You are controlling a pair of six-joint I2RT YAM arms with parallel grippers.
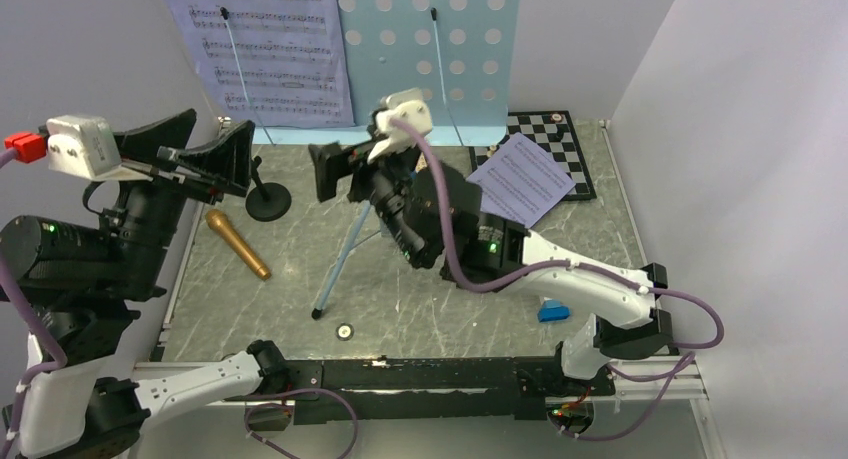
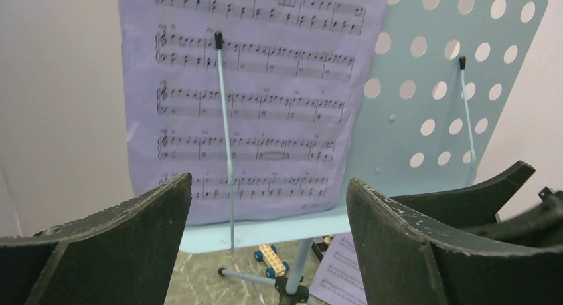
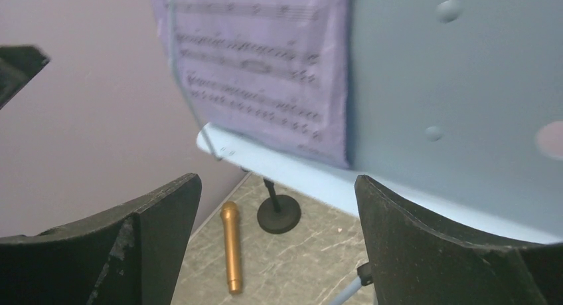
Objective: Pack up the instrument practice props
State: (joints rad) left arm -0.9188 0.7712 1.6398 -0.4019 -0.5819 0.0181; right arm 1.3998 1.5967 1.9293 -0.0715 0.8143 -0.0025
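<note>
The light-blue music stand (image 1: 430,39) stands at the back of the table, tripod leg (image 1: 340,264) reaching forward. One sheet-music page (image 1: 265,49) sits on its desk under a clip wire. Another page (image 1: 522,177) lies flat at the back right. The gold-brown microphone (image 1: 238,244) lies beside the black mic stand (image 1: 268,201). My left gripper (image 1: 200,149) hangs open facing the clipped page (image 2: 252,99), holding nothing. My right gripper (image 1: 340,169) is open just in front of the desk's lower lip (image 3: 299,179); microphone (image 3: 231,245) and mic stand base (image 3: 279,215) show below it.
A chessboard (image 1: 560,139) lies at the back right, partly under the loose page. A toy brick car (image 2: 269,260) sits behind the stand's legs. A small blue object (image 1: 552,310) rests near the right arm's base. White walls close both sides.
</note>
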